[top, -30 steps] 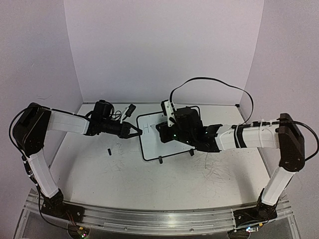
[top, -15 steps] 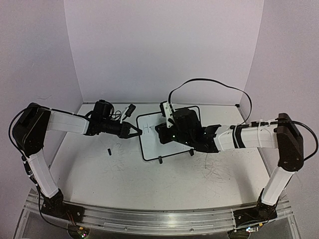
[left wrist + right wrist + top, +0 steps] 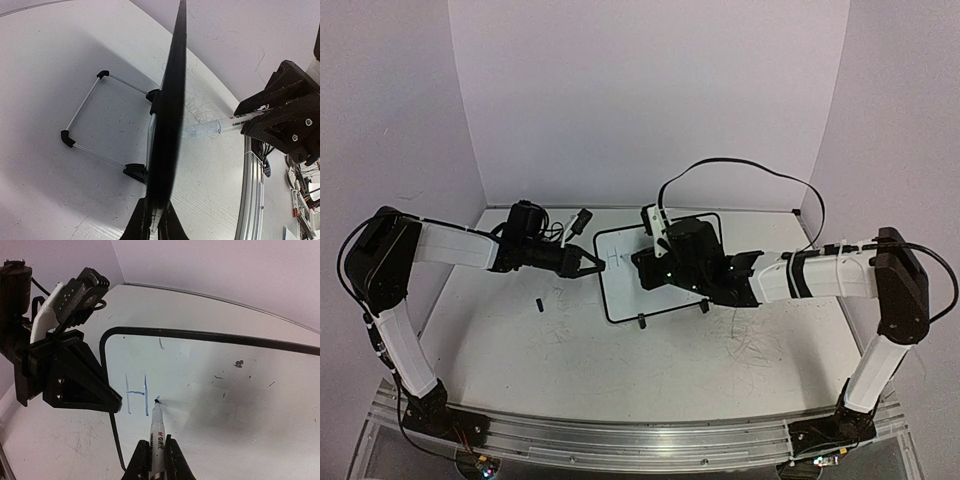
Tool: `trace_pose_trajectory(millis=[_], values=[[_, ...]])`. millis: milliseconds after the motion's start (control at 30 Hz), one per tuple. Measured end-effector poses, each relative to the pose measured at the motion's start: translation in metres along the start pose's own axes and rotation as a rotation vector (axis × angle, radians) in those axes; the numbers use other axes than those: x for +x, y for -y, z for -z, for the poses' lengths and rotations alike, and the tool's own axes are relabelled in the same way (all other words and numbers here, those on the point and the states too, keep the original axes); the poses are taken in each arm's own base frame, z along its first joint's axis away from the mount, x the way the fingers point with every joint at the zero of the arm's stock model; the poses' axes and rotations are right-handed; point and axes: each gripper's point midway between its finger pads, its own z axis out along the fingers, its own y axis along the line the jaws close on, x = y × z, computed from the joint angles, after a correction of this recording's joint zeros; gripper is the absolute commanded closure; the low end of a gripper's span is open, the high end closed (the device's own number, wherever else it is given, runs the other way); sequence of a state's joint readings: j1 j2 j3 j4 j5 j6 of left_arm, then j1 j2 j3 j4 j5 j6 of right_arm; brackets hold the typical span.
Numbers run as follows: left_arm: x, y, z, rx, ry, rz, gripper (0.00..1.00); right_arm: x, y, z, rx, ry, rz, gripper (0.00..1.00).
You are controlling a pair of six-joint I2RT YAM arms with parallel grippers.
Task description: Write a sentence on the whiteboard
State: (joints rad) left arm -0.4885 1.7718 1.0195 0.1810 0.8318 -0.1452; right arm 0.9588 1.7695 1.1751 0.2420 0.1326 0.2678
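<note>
The whiteboard [image 3: 620,290] stands tilted on its black feet at mid-table. My left gripper [image 3: 592,263] is shut on the board's left edge. In the left wrist view the board [image 3: 170,125] shows edge-on between my gripper's [image 3: 155,225] fingers. My right gripper [image 3: 644,263] is over the board, shut on a white marker [image 3: 156,427]. In the right wrist view the marker sticks out from my gripper [image 3: 152,455], with its tip on the board [image 3: 225,405]. The tip sits just right of a blue "H" [image 3: 136,394], the only letter of the sentence that shows.
A small black cap [image 3: 538,303] lies on the scuffed table left of the board. The board's wire stand [image 3: 87,100] props it from behind. A black cable [image 3: 740,165] loops above the right arm. Walls close the back and sides.
My right gripper with the marker has shifted slightly left and toward the front over the board. The left gripper and the board have not moved.
</note>
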Motion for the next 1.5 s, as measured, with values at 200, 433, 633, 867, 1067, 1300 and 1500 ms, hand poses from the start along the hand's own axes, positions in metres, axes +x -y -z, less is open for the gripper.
trace_pose_trajectory(millis=[200, 433, 633, 867, 1067, 1300, 1500], values=[[0.000, -0.001, 0.000, -0.005, 0.000, 0.001, 1.00, 0.009, 0.001, 0.000, 0.001, -0.018, 0.000, 1.00], [0.000, -0.001, 0.000, -0.007, 0.001, 0.000, 1.00, 0.016, 0.003, 0.000, 0.002, -0.032, -0.003, 1.00], [0.000, -0.002, 0.000, -0.009, 0.001, 0.000, 1.00, 0.018, 0.004, 0.000, 0.009, -0.033, -0.004, 1.00], [0.000, -0.002, 0.000, -0.009, 0.001, 0.000, 1.00, 0.017, 0.005, 0.001, 0.018, -0.029, -0.010, 1.00], [0.000, -0.002, 0.000, -0.009, 0.001, -0.009, 1.00, 0.013, 0.008, 0.002, 0.035, -0.016, -0.021, 1.00], [0.000, -0.002, 0.000, -0.009, 0.001, -0.013, 1.00, 0.006, 0.014, 0.004, 0.053, 0.001, -0.035, 1.00], [0.000, -0.002, 0.000, -0.010, 0.001, -0.014, 1.00, 0.006, 0.014, 0.004, 0.050, 0.001, -0.031, 1.00]])
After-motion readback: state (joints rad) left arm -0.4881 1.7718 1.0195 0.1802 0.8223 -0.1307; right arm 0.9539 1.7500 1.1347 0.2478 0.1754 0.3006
